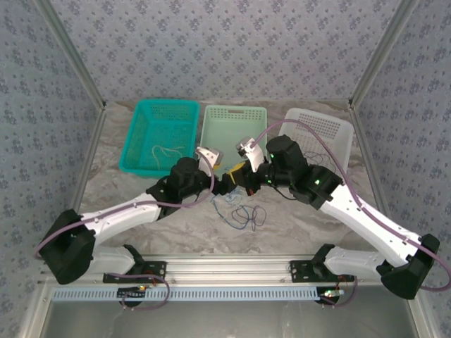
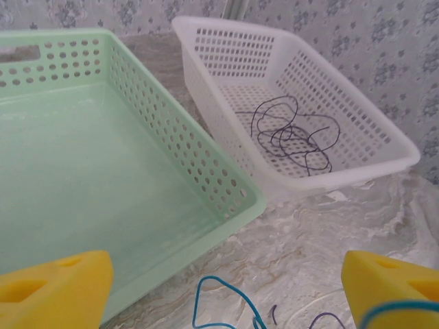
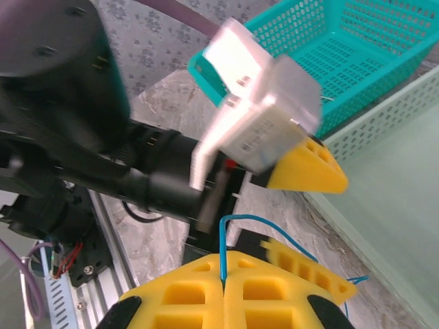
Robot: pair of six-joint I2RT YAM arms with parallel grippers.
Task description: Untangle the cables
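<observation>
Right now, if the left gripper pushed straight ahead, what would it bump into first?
Probably the near corner of the pale green basket, just past the blue cable; depth is unclear.

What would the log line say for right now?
right fingers: shut on blue cable | left fingers: open | dark cable: in white basket
</observation>
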